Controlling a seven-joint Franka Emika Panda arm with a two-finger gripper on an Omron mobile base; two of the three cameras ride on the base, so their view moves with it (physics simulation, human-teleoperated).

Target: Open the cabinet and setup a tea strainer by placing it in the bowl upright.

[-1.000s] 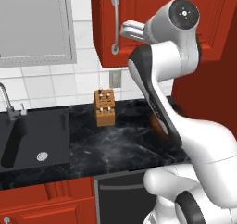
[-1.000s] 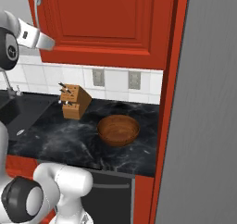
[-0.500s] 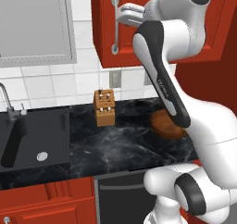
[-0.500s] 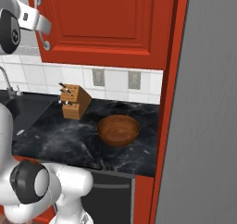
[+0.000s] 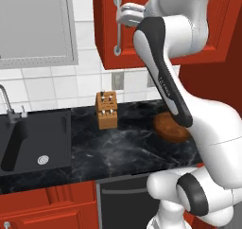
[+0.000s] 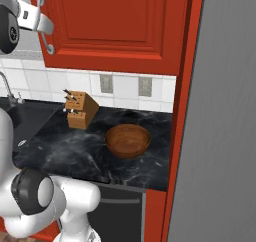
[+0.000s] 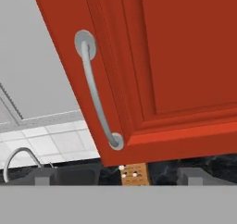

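Observation:
The red wall cabinet hangs over the counter with its door shut. Its long silver bar handle runs down the door's left edge. My gripper is open and level with the handle's upper half, close in front of it and holding nothing. In the hand view its fingertips stand wide apart below the handle. The brown wooden bowl sits empty on the black counter, partly behind my arm in the left base view as the bowl. The tea strainer is out of view.
A tan knife block stands on the marble counter near the tiled wall. A black sink with a faucet lies to the left. A tall red and grey panel bounds the counter on the right.
My arm has lifted and swung the hand up and to the left, from beside the cabinet's lower part to right in front of the bar handle. The door stays shut.

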